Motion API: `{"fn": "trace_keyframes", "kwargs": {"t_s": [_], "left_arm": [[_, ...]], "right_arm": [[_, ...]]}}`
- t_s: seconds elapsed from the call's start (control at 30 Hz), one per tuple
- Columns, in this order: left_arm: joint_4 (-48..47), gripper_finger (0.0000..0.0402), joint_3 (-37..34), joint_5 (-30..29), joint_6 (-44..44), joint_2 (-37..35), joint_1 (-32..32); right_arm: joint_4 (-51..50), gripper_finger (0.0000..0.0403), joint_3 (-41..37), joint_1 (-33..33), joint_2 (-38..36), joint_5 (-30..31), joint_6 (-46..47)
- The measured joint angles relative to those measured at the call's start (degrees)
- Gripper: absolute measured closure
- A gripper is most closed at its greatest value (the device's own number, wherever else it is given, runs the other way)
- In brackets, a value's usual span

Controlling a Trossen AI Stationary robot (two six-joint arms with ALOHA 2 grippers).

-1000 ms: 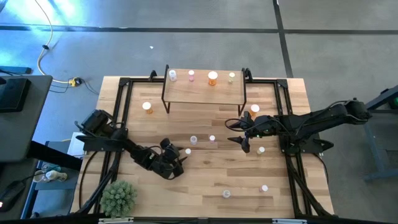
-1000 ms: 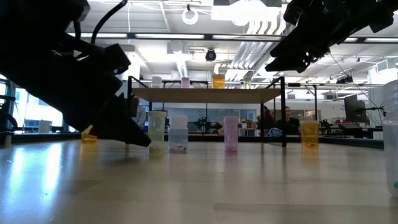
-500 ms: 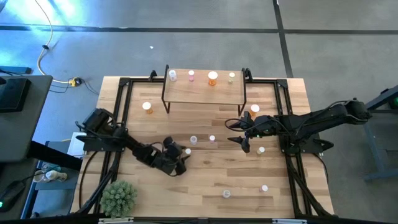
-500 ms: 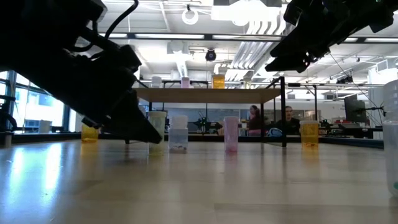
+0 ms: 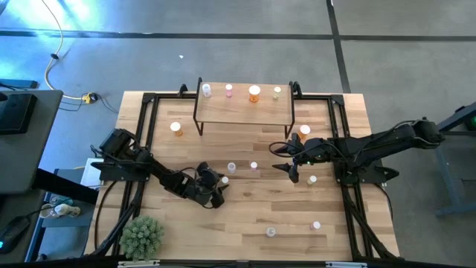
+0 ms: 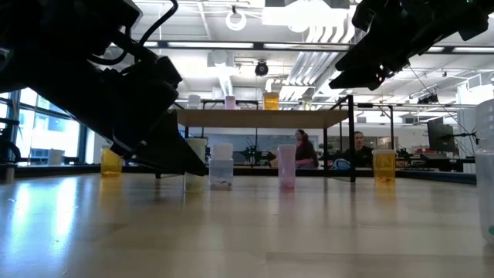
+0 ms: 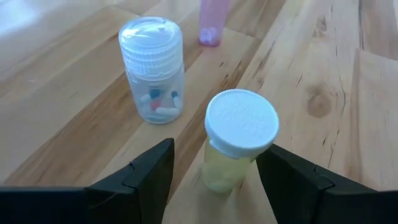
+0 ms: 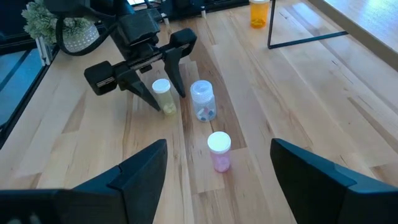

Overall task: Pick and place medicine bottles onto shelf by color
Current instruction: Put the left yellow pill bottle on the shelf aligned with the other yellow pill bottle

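Left wrist view shows me my left fingers (image 7: pixel 214 180) set low on the table (image 7: pixel 74 81), with a yellowish bottle (image 7: pixel 239 140) standing right between them. The two fingers are part way open, one on each side of the bottle, and I see a small gap on both sides, so they do not hold it. Just past the fingertips stands a clear bottle (image 7: pixel 153 68) with little pills inside, and farther out from the fingers is a pink bottle (image 7: pixel 212 22). From the right wrist view I see the same thing from the other side: the left fingers around the yellowish bottle, the clear bottle just beside it, and the pink bottle nearer to my right fingers (image 8: pixel 214 168). My right fingers are spread wide and hold nothing. They hang above the table, and the pink bottle sits in the open space ahead of them. In the high view the shelf (image 5: pixel 244 109) stands at the far side of the table, well apart from both sets of fingers, with four bottles in a row along its back edge. An orange bottle (image 5: pixel 176 128) stands on the table near the shelf's leg. More small bottles are spread around the table, and a green spiky ball (image 5: pixel 141 236) sits at the near corner by the left arm.
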Motion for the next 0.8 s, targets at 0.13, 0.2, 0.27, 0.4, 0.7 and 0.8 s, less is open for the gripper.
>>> {"fn": "trace_keyframes", "kwargs": {"t_s": [0.13,0.2,0.27,0.4,0.7,0.8], "left_arm": [[0.0,0.0222,0.0,1.0,0.0,0.0,0.0],[0.0,0.0240,0.0,1.1,0.0,0.0,0.0],[0.0,0.0258,0.0,1.1,0.3,0.0,0.0],[0.0,0.0288,0.0,1.1,1.5,0.0,0.0],[0.1,0.0314,0.0,2.4,1.5,-0.1,0.0],[0.2,0.0313,0.7,5.6,1.6,-0.2,-0.1]], "right_arm": [[0.0,0.0126,0.0,0.0,0.0,0.0,0.0],[0.0,0.0126,0.0,0.0,0.0,0.0,0.0],[0.0,0.0126,0.0,0.0,0.0,0.0,0.0],[0.0,0.0126,0.0,0.0,0.0,0.0,0.0],[0.0,0.0126,0.0,0.0,0.0,0.0,0.0],[0.2,0.0126,0.0,0.0,0.0,-0.2,0.3]]}}
